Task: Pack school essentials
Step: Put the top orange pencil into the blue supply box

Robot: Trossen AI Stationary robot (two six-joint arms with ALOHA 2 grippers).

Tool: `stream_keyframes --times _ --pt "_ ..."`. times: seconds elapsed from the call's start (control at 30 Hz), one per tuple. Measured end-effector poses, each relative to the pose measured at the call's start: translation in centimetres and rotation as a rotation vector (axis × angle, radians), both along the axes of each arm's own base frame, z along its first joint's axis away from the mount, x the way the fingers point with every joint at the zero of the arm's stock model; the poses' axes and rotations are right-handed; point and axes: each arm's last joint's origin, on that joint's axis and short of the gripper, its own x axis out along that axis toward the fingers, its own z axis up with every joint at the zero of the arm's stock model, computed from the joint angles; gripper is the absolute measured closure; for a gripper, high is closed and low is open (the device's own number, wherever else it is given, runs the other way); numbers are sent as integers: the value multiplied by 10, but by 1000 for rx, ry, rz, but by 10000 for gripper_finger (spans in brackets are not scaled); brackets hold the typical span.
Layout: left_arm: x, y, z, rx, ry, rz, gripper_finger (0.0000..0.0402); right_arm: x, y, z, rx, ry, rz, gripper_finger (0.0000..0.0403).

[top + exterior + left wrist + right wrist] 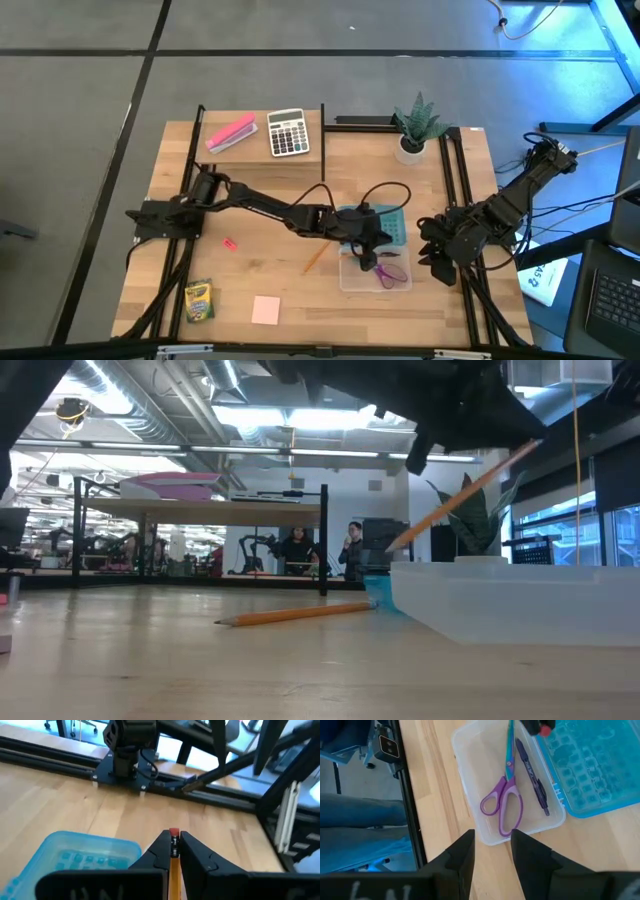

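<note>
The left arm stretches across the worktop point(300, 300), its pincer point(372, 243) clenched on an orange pencil point(174, 865) above the clear box point(470, 780); the pencil's red eraser end shows between the fingers point(195, 852). A second orange pencil point(315, 258) lies just beside the box. Purple-handled scissors point(504, 795) and a purple pen point(532, 775) lie inside. The right pincer point(492, 847) waits released near the box's edge. No writing is readable.

Box mouth crowded, front table not free

I see scissors point(504, 804) and a pen point(532, 776) filling the clear box point(350, 280); the left gripper point(368, 256) hangs above.
</note>
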Motion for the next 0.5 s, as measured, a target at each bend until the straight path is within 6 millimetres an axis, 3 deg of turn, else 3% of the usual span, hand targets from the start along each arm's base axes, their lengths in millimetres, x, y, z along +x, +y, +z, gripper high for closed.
stream_keyframes --times 0.5 --pt "4 2 2 25 -67 -38 384 0 0 0 0 0 -1 274"
